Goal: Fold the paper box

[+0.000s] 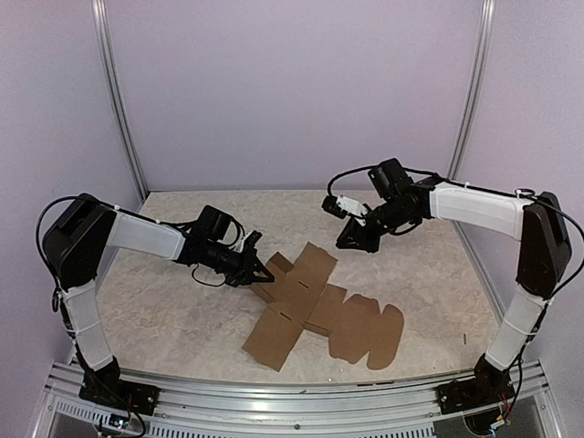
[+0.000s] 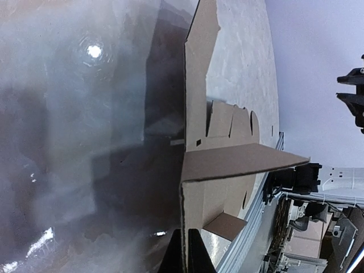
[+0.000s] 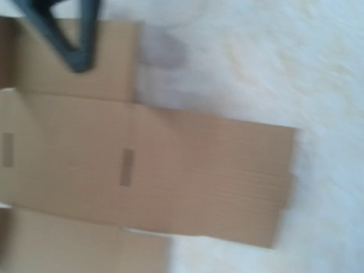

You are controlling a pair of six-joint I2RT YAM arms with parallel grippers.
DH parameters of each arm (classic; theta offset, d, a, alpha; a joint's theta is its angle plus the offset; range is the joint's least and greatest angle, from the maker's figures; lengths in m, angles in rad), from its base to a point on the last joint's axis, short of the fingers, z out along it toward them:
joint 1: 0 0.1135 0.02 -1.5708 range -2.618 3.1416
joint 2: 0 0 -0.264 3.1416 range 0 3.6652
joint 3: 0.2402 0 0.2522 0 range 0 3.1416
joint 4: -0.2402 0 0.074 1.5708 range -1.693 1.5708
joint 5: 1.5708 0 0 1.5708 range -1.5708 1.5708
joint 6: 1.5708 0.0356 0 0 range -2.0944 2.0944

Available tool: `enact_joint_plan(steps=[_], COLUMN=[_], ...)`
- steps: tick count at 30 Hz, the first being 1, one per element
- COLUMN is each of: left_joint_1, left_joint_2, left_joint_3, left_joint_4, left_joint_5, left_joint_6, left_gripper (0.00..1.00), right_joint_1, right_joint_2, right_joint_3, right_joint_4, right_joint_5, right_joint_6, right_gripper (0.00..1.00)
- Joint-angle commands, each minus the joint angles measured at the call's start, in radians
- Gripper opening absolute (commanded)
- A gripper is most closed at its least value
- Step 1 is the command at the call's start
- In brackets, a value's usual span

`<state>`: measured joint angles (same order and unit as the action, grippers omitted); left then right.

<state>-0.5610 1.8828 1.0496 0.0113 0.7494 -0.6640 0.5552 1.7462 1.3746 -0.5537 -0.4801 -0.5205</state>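
The paper box [image 1: 319, 306] is a flat brown die-cut sheet lying on the marbled table, with slots and rounded tabs toward the near right. My left gripper [image 1: 260, 271] is shut on the sheet's far-left flap. In the left wrist view its dark fingertips [image 2: 186, 256] pinch the cardboard's edge, and a panel [image 2: 239, 162] stands raised from the sheet. My right gripper [image 1: 351, 239] hovers above the table just beyond the sheet's far corner, touching nothing. The right wrist view is blurred and shows the cardboard [image 3: 170, 170] and bare tabletop below; that gripper's own dark finger shows at the top left.
An aluminium rail [image 1: 292, 388] runs along the near table edge between the arm bases. Lilac walls and metal posts [image 1: 119, 100] close in the back and sides. Bare marbled tabletop [image 1: 429, 265] lies to the right of the sheet.
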Motion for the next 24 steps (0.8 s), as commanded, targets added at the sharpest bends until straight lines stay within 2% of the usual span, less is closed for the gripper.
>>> enact_joint_plan(steps=[1, 7, 14, 24], left_joint_1=[0.009, 0.004, -0.049, -0.086], left_joint_2=[0.063, 0.098, -0.027, -0.071], left_joint_3=[0.01, 0.007, -0.06, -0.085], left_joint_4=[-0.032, -0.02, 0.1, 0.174], left_joint_5=[0.009, -0.018, -0.125, -0.169], left_joint_6=[0.043, 0.051, 0.155, 0.165], left_gripper=[0.0, 0.0, 0.0, 0.0], right_joint_1=[-0.011, -0.009, -0.009, -0.008], right_joint_2=[0.046, 0.157, 0.19, 0.253], right_joint_3=[0.002, 0.019, -0.005, -0.002], right_joint_4=[0.035, -0.003, -0.056, -0.103], right_joint_5=[0.16, 0.217, 0.281, 0.235], right_joint_6=[0.002, 0.004, 0.012, 0.014], right_gripper=[0.12, 0.12, 0.13, 0.13])
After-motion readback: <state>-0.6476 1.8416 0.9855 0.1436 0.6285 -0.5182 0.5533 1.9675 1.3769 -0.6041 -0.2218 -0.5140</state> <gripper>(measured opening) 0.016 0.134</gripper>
